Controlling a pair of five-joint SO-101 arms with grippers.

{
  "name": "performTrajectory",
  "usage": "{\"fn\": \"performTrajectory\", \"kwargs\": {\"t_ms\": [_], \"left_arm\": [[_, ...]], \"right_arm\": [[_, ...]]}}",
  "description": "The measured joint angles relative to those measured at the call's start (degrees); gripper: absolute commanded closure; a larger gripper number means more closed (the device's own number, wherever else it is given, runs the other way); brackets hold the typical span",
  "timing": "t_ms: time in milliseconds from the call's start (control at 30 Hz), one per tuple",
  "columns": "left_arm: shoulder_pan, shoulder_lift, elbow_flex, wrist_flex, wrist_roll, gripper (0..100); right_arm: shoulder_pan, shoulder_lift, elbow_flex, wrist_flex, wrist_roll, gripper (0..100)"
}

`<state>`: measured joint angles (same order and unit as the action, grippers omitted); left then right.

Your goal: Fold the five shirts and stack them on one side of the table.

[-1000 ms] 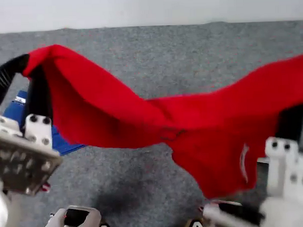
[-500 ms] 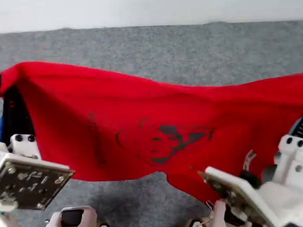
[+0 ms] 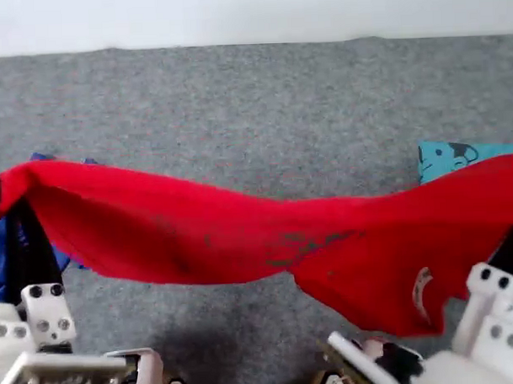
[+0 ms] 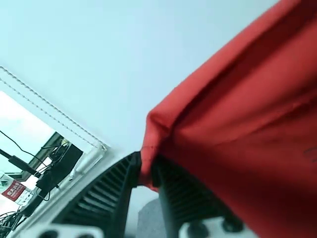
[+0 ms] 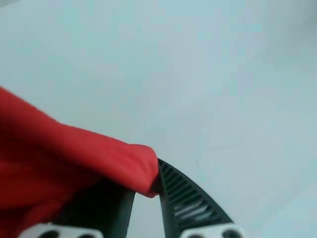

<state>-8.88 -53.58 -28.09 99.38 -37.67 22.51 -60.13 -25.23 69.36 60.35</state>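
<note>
While both my tools are up in the air, the red shirt (image 3: pixel 241 235) hangs stretched between them. My left tool (image 4: pixel 146 168) is squeezed tight on one edge of the shirt, with the cloth pinched between its two dark fingers (image 4: pixel 104 198). My right tool (image 5: pixel 144 187) is squeezed tight on the other end, where a small fold of red cloth pokes out past its tip.

The shirt sags in the middle. Its bottom edge hangs lowest on the side near my right tool. I cannot tell if that low part touches the grey worktop (image 3: pixel 253 99).

On the far side of the shirt from both tools, a wide stretch of grey worktop runs up to its far edge by the white wall (image 3: pixel 250 15).

A blue shirt (image 3: pixel 1 251) lies on the worktop just beside my left tool. A light blue shirt (image 3: pixel 457 155) with a cartoon picture lies just past my right tool. The red shirt's top edge hides part of it.
</note>
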Motion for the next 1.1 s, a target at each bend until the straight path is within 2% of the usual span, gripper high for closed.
{"fn": "performTrajectory", "kwargs": {"t_ms": [233, 467, 600, 800, 1100], "left_arm": [[0.09, 0.0, 10.64, -0.97, -0.44, 99], [2.02, 0.18, 33.67, -11.52, -4.4, 99], [4.48, 0.79, 47.03, -20.84, -4.84, 99], [5.27, 2.37, 64.62, -40.0, -4.84, 99], [5.27, 21.01, 67.16, -62.07, -4.84, 99]], "right_arm": [[-0.26, 1.67, 10.02, 0.0, 2.73, 98.8], [-8.09, 8.44, 26.2, -1.67, 6.95, 98.8], [-10.81, 11.78, 37.54, -10.02, 7.03, 98.8], [-14.15, 15.91, 52.22, -27.6, 7.03, 98.8], [-16.53, 29.27, 59.08, -53.01, 7.03, 98.8]]}}
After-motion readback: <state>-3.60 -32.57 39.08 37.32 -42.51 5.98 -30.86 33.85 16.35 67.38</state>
